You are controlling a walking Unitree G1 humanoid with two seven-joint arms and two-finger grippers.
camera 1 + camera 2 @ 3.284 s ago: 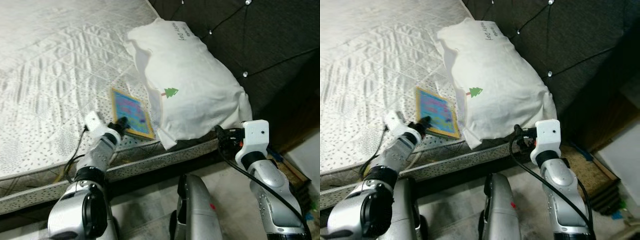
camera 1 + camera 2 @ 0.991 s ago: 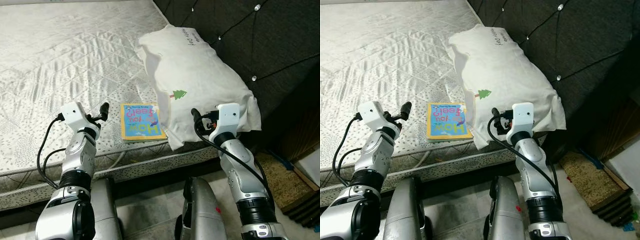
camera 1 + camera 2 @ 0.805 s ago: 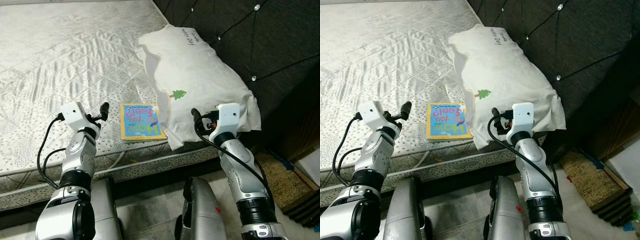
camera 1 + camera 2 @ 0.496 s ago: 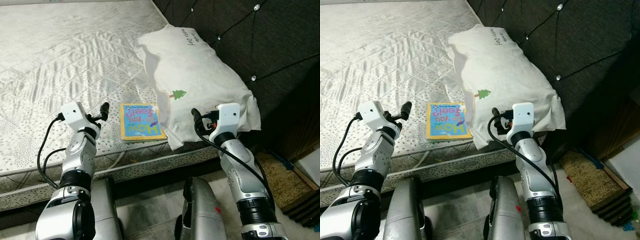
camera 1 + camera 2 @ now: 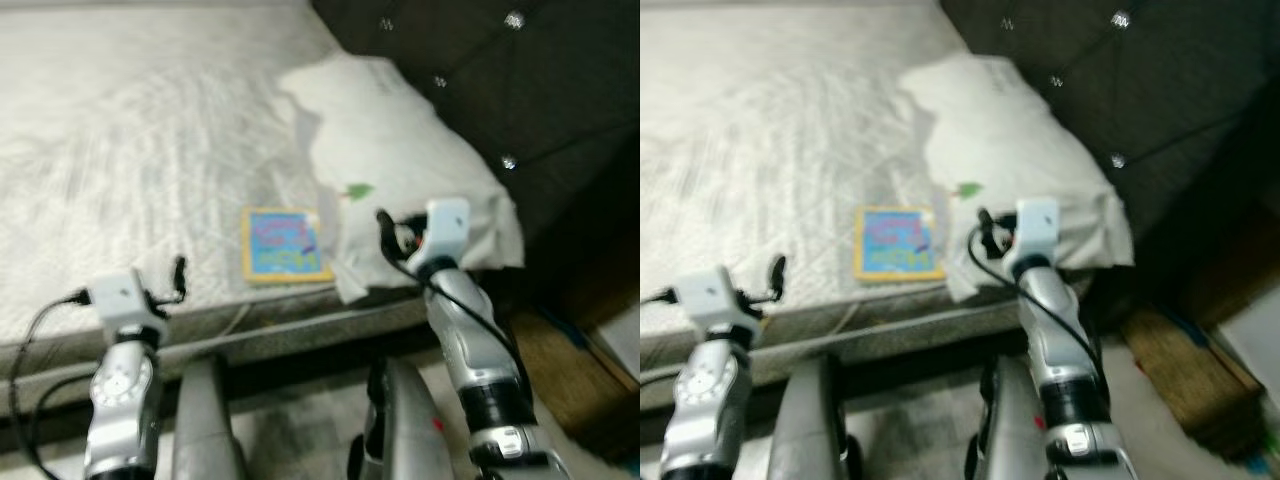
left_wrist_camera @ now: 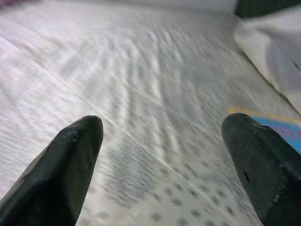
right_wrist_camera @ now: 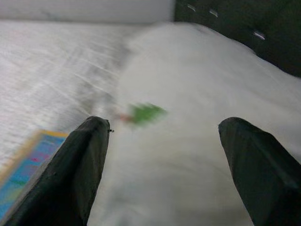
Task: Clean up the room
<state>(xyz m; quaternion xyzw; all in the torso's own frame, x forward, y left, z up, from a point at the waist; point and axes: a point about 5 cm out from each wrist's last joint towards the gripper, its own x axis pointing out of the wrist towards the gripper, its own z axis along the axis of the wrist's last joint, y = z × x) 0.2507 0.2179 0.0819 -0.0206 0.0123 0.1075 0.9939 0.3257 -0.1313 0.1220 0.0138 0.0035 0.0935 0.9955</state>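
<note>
A colourful picture book [image 5: 284, 243] lies flat near the mattress's near edge, just left of a white pillow [image 5: 410, 170] with a small green tree print. My left gripper [image 5: 178, 280] hovers at the bed edge, left of the book, with its fingers [image 6: 70, 160] spread open over the quilted sheet. A corner of the book [image 6: 282, 127] shows past its fingertip. My right gripper [image 5: 388, 228] hovers at the pillow's near corner, open, its fingers [image 7: 84, 155] framing the pillow [image 7: 188, 141]. All views are blurred.
The white quilted mattress [image 5: 130, 140] stretches away to the left. A dark tufted headboard [image 5: 520, 80] rises behind the pillow. A brown mat [image 5: 1180, 370] lies on the floor at the right. My own legs [image 5: 400, 430] stand against the bed frame.
The picture has gone blurred and shifted slightly, so the camera is moving. My left arm has moved back, toward the bed edge. The book and pillow lie as before.
</note>
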